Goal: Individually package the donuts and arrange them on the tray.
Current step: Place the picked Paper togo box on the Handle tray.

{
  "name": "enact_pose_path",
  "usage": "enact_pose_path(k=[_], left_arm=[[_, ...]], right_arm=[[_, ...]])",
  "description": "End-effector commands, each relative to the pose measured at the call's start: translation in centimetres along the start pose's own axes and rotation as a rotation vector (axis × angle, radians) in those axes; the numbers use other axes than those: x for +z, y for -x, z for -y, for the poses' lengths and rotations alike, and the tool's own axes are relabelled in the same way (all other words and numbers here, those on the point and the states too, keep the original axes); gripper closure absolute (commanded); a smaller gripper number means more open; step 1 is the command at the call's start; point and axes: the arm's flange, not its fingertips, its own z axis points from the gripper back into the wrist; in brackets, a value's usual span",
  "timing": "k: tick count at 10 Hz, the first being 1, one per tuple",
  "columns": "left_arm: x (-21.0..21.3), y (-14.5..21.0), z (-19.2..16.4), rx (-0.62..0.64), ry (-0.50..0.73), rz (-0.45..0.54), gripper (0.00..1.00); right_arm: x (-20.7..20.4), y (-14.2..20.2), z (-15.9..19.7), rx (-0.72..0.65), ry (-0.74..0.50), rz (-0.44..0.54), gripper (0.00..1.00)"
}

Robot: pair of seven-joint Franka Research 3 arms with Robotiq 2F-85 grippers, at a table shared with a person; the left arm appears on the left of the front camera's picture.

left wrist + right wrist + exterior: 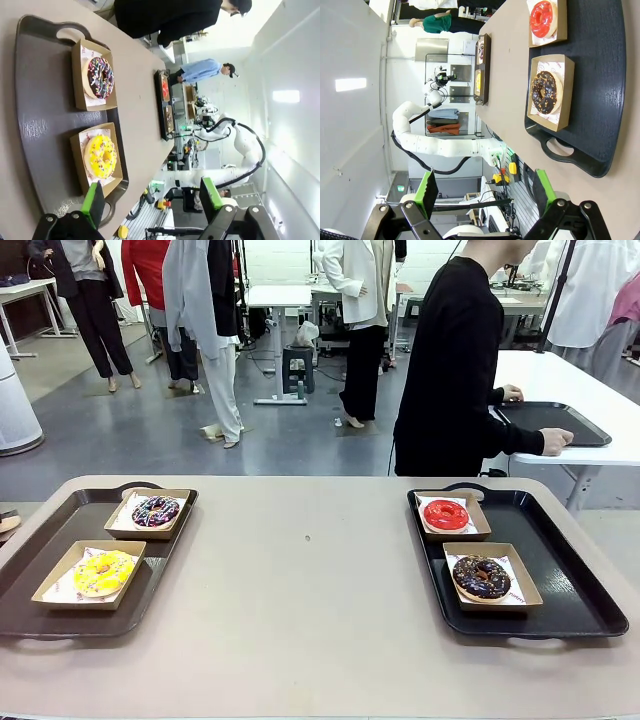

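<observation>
1. Left tray [30, 570]: purple sprinkled donut [156, 510] and yellow donut [103, 572] are each seated in an own cardboard box.
2. Right tray [570, 570]: red donut [446, 514] and chocolate donut [482, 577] are likewise boxed, one behind the other.
3. Left gripper [152, 200]: held off the near tray edge, fingers spread, nothing grasped.
4. Right gripper [485, 186]: held beyond the table edge, fingers spread, nothing grasped.
5. Person [455, 360]: turned away, hands on another tray [555, 422] at a far table.
</observation>
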Motion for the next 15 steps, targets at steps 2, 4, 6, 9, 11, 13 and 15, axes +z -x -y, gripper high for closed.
enact_pose_path(k=[2, 4, 6, 9, 11, 13, 15], left_arm=[[0.37, 0.29, 0.19, 0.051, 0.016, -0.074, 0.0], [-0.24, -0.18, -0.05, 0.005, 0.005, -0.025, 0.0], [-0.24, -0.18, -0.05, 0.005, 0.005, -0.025, 0.0], [-0.24, -0.18, -0.05, 0.005, 0.005, -0.025, 0.0], [-0.24, -0.18, -0.05, 0.005, 0.005, -0.025, 0.0], [-0.24, -0.18, -0.05, 0.005, 0.005, -0.025, 0.0], [-0.24, -0.18, -0.05, 0.005, 0.005, -0.025, 0.0]], right_arm=[[0.04, 0.0, 0.0, -0.001, -0.001, 0.001, 0.0], [0.04, 0.0, 0.0, -0.001, -0.001, 0.001, 0.0], [0.04, 0.0, 0.0, -0.001, -0.001, 0.001, 0.0], [0.04, 0.0, 0.0, -0.001, -0.001, 0.001, 0.0], [0.04, 0.0, 0.0, -0.001, -0.001, 0.001, 0.0], [0.04, 0.0, 0.0, -0.001, -0.001, 0.001, 0.0], [0.04, 0.0, 0.0, -0.001, -0.001, 0.001, 0.0]])
